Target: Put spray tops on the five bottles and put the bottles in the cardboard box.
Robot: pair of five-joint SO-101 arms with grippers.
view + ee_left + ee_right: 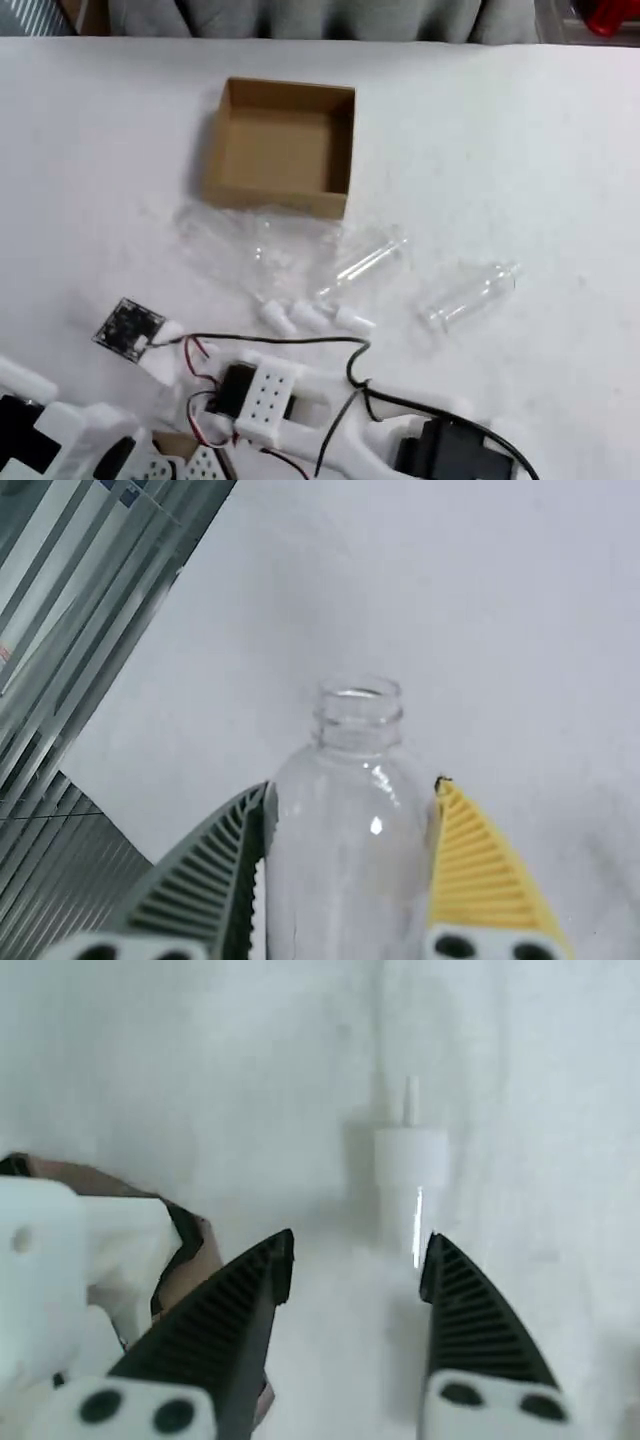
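A clear plastic bottle (350, 825), smooth and round-shouldered, with an open threaded neck and no top, is pinched between the ribbed fingers of the left gripper (352, 788). One finger is grey-green and the other yellow. The right gripper (355, 1250) has its black ribbed fingers spread, and a white spray top (410, 1165) lies on its side just past their tips. On the white table (540, 150), a second clear bottle (365, 262) and a third bottle (468, 295) lie on their sides. A row of loose spray tops (310, 317) lies nearby. Beyond them sits the open brown cardboard box (280, 190).
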